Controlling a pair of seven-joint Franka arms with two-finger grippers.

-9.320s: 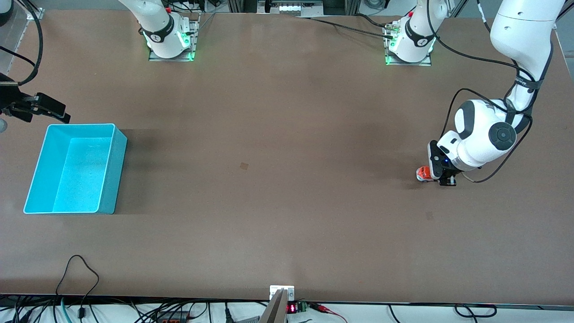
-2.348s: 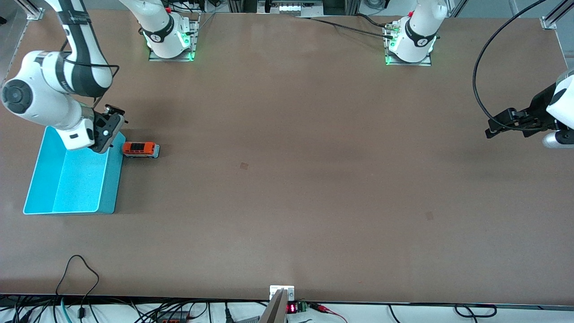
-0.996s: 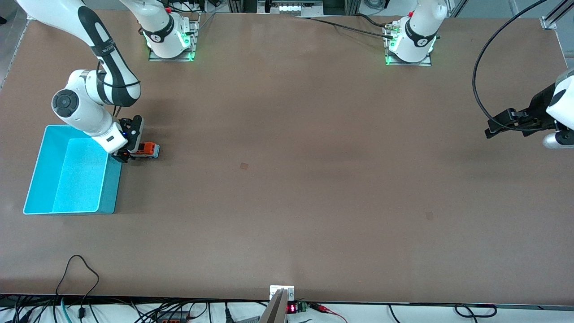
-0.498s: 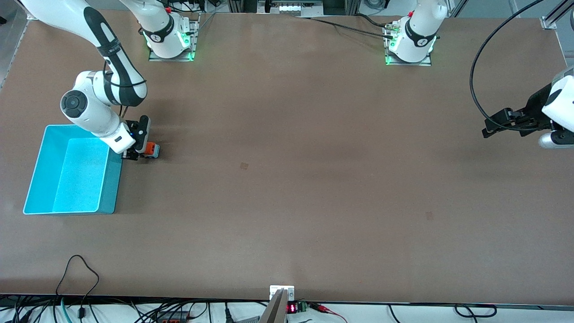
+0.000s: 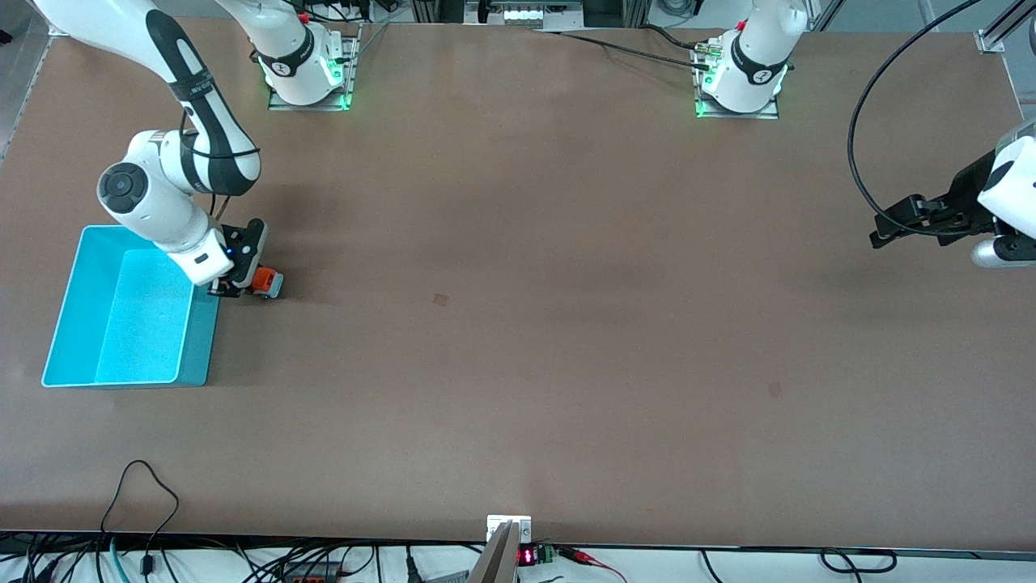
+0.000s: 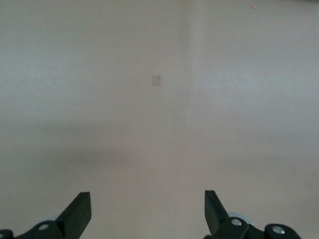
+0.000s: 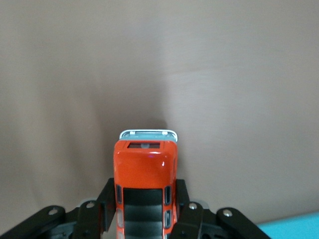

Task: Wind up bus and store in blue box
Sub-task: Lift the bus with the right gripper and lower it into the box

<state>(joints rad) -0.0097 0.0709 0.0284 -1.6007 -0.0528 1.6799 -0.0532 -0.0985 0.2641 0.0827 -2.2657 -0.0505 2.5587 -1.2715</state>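
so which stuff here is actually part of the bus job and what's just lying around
Part of the job:
- bus, gripped by the shut right gripper beside the box
- blue box, with nothing in it
- left gripper, open, waiting over the table's left-arm end

Just lying about:
- small square patch mid-table
- cables along the table's nearest edge
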